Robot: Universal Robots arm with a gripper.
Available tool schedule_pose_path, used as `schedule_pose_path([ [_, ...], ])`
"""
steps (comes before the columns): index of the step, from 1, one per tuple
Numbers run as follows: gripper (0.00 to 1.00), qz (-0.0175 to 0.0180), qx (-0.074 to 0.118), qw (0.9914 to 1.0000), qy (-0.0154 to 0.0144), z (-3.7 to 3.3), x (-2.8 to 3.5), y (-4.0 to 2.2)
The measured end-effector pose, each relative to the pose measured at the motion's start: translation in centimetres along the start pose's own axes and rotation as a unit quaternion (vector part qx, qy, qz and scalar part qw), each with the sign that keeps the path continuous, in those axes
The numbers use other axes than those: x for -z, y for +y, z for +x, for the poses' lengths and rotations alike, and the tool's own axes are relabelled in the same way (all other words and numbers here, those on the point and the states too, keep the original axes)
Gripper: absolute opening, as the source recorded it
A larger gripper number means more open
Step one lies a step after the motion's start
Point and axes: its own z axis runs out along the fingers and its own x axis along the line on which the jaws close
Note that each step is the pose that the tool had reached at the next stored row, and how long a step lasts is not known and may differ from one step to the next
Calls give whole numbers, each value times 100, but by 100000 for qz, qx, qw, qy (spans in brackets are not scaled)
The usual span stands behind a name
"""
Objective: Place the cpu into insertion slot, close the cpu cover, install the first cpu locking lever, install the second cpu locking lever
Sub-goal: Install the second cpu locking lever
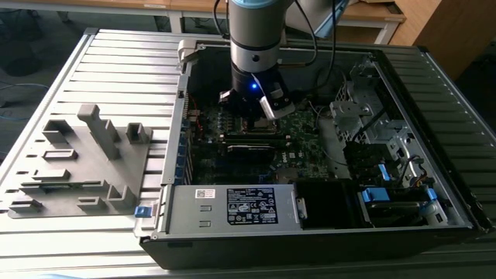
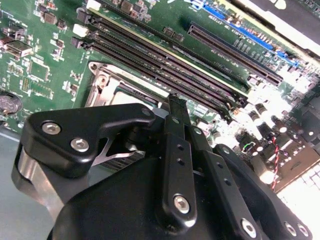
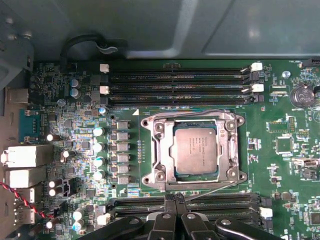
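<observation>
Gripper (image 3: 174,216): black fingers (image 3: 167,220) pressed together at their tips, holding nothing, just beside the socket edge, over the memory slots (image 3: 185,204) in the first wrist view; in the second wrist view the gripper (image 2: 176,107) has its tips at the socket's rim.
Cpu (image 3: 195,149): grey metal square lying flat in the insertion slot (image 3: 193,150), seen through the cover's window.
Cpu cover (image 3: 165,150): silver frame lying down flat around the chip.
Locking levers: thin wires (image 3: 200,111) run along two socket sides; whether latched I cannot tell.
Motherboard (image 3: 280,165): green, inside the open computer case (image 1: 326,232), which lies on a slatted table (image 1: 101,70).
Grey fixture tray (image 1: 78,163): at the exterior view's left, close beside the case.
</observation>
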Motion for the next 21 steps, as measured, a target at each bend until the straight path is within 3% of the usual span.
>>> schedule_pose_path([
  [21,11,5,-4,100000,-5,32,-21,-3],
])
